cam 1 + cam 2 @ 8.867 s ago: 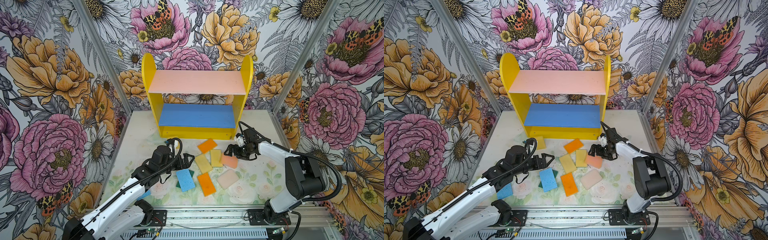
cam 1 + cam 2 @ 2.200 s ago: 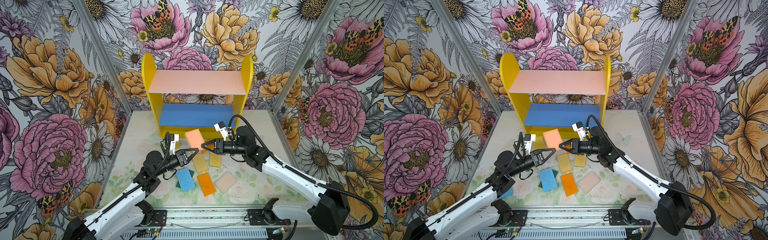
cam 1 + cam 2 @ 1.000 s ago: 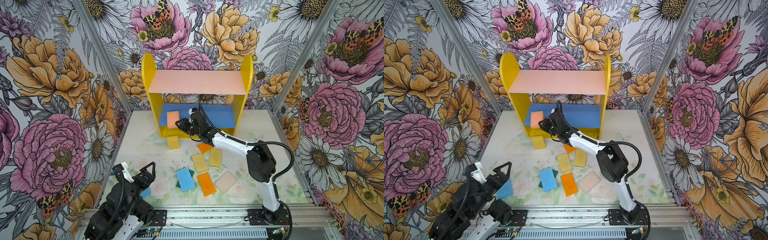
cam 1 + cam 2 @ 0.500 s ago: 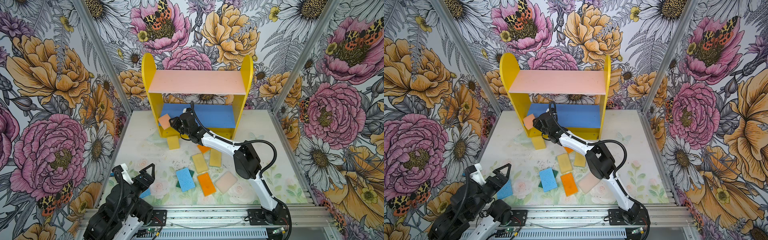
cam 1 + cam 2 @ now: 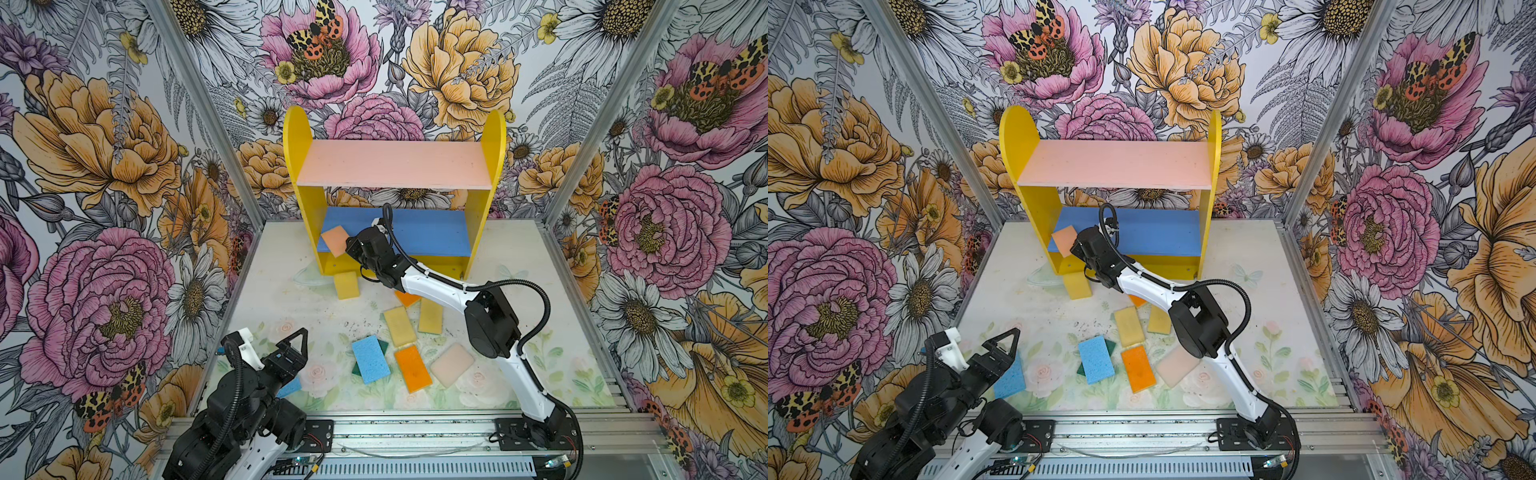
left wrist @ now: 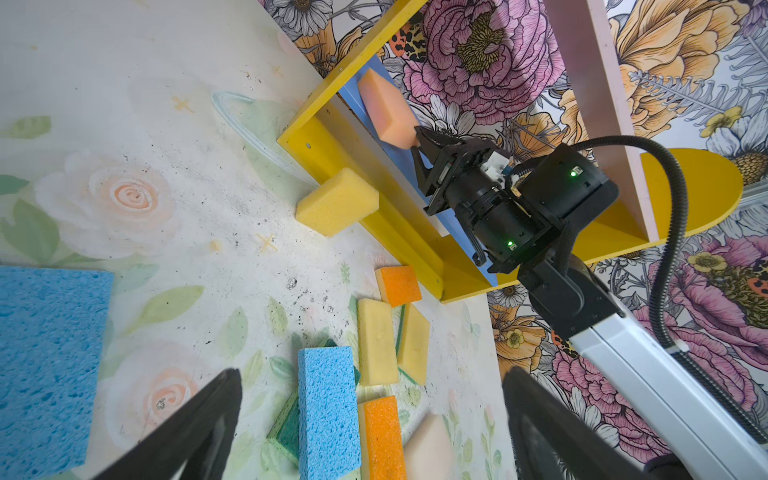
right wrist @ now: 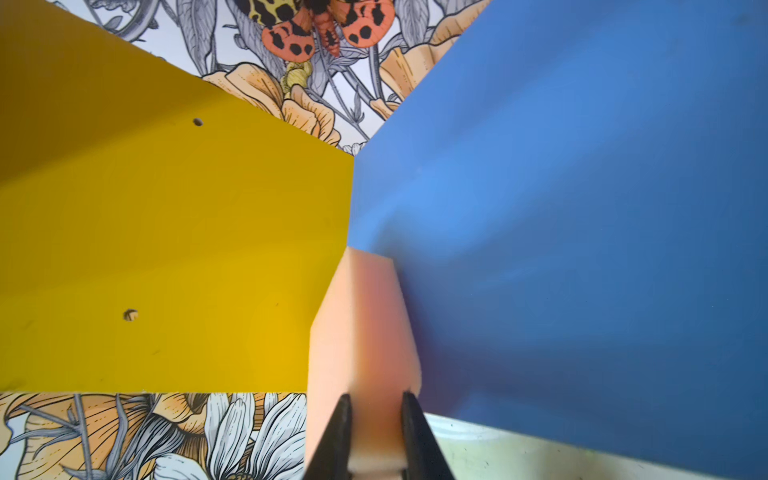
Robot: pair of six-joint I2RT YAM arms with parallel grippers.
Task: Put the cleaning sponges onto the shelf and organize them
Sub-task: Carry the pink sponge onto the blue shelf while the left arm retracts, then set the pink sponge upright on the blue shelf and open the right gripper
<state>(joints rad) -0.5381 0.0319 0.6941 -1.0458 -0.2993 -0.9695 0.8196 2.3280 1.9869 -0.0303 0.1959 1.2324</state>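
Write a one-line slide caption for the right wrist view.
Right gripper pinches a peach sponge edge-on between the blue shelf board and the yellow side panel.

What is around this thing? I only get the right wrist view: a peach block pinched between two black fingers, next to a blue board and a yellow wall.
Observer: They belong to a small shelf; above the blue board sits a pink upper board, bare.
Operator: Is that block the only one?
Observer: No. Besides that peach sponge, several more sponges lie on the table in front, one yellow sponge touching the shelf's base.
Operator: Is there a second arm?
Observer: Yes. The left gripper sits at the table's near edge, fingers spread wide, holding nothing.
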